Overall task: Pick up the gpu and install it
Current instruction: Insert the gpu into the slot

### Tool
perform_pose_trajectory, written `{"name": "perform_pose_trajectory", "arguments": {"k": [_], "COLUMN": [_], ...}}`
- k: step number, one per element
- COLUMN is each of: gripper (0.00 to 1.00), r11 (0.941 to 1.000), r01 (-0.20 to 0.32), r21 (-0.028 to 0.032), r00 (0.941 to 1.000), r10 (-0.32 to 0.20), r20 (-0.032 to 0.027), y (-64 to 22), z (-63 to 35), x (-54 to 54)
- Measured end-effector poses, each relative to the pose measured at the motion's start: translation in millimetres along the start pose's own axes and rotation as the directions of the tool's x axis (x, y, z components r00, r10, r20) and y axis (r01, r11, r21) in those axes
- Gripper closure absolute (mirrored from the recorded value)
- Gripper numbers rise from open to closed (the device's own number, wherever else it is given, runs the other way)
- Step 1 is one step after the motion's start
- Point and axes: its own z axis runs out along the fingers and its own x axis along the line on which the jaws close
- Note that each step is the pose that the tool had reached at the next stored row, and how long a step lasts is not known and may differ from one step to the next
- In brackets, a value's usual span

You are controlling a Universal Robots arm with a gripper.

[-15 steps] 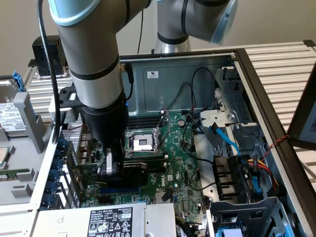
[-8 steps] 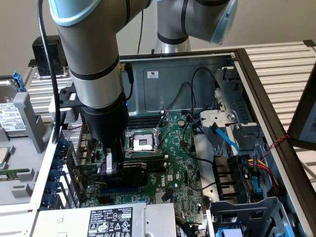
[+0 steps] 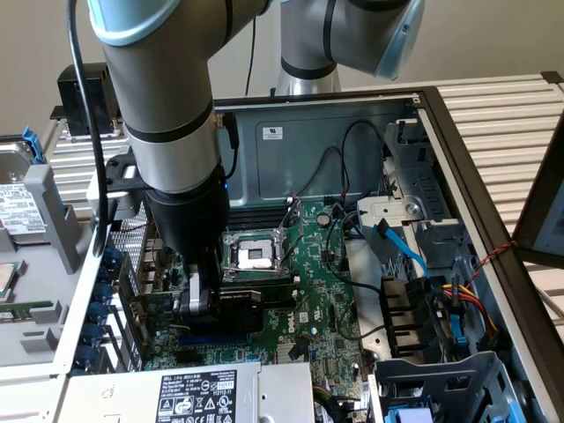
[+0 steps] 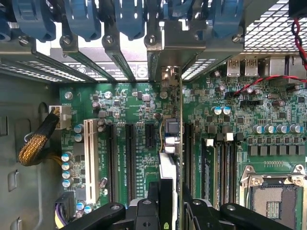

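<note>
I have the claw (image 3: 196, 298) low inside the open computer case (image 3: 352, 141), partly closed on the gpu (image 3: 231, 310), gripping the card by its top edge. In the exterior view the card sits at about 7 o'clock from the empty CPU socket (image 3: 254, 256), over the motherboard (image 3: 326, 291). In the wrist view the gpu (image 4: 169, 158) appears edge-on, running up between the claw (image 4: 169, 206) fingers toward the rear slot openings (image 4: 192, 69), its end bracket (image 4: 168, 79) against the case back. I judge the edge grip keeps the card upright so its connector lines up with a black expansion slot (image 4: 130, 158). I cannot tell whether it is fully seated.
</note>
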Motion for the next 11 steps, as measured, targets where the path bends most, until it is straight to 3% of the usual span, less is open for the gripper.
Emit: {"name": "perform_pose_trajectory", "arguments": {"k": [11], "gripper": [0.73], "r11": [1.0000], "r01": [0.000], "r21": [0.0001], "r00": [1.0000], "r10": [0.000], "r20": [0.0000], "y": [0.0], "z": [0.0], "x": [0.4]}}
